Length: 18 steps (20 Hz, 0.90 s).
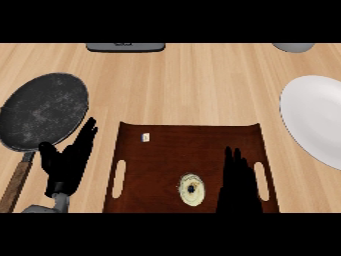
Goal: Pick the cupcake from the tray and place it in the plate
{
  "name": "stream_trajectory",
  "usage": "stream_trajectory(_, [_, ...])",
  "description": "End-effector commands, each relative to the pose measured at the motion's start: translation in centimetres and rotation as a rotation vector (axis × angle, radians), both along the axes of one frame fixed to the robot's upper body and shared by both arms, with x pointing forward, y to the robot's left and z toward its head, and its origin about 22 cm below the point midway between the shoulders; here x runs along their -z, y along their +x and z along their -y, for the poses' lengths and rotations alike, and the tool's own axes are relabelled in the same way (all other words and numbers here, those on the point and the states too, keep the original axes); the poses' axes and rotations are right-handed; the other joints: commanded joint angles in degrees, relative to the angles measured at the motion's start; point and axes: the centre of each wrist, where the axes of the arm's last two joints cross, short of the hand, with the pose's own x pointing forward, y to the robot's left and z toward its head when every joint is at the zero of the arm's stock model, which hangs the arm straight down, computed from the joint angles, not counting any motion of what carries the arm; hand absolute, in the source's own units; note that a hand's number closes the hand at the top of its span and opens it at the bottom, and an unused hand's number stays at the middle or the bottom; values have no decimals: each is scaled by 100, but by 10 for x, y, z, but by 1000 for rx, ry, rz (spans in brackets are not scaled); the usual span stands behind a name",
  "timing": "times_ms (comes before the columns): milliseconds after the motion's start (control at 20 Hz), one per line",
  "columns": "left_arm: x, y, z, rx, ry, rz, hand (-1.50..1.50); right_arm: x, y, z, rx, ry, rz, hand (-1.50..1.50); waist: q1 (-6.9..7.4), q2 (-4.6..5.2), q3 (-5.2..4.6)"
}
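Note:
A small pale cupcake (pixel 191 189) with a dark centre sits on the dark brown tray (pixel 180 145), near the tray's front edge. My right hand (pixel 238 182) lies over the tray just right of the cupcake, fingers straight and pointing away, open, a short gap from the cake. The white plate (pixel 324 120) lies on the counter to the right of the tray, partly cut by the view's edge. My left hand (pixel 68 162) rests open left of the tray, fingers up.
A dark round frying pan (pixel 44 110) with a wooden handle (pixel 14 185) lies at the left, close to my left hand. A small white tag (pixel 146 136) lies on the tray's far part. A grey object (pixel 125 47) and a grey bowl edge (pixel 295 47) sit at the back.

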Motion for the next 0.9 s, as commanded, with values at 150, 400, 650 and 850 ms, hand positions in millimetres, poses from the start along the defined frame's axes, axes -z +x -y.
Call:
stream_trajectory(150, [9,6,-3,5,-13,-82,0,19,10,-17,168,37,-132,-150,-1,49,-37])
stream_trajectory(400, [11,-4,9,4,-22,-86,0,19,16,-17,152,46,-162,-150,-1,31,-36])
stream_trajectory(650, [-1,6,0,3,-16,-84,0,24,30,-26,55,-55,-190,150,-3,26,-36])
stream_trajectory(850, [14,0,0,11,-6,-82,0,44,25,-37,63,-85,-192,150,7,36,-39])
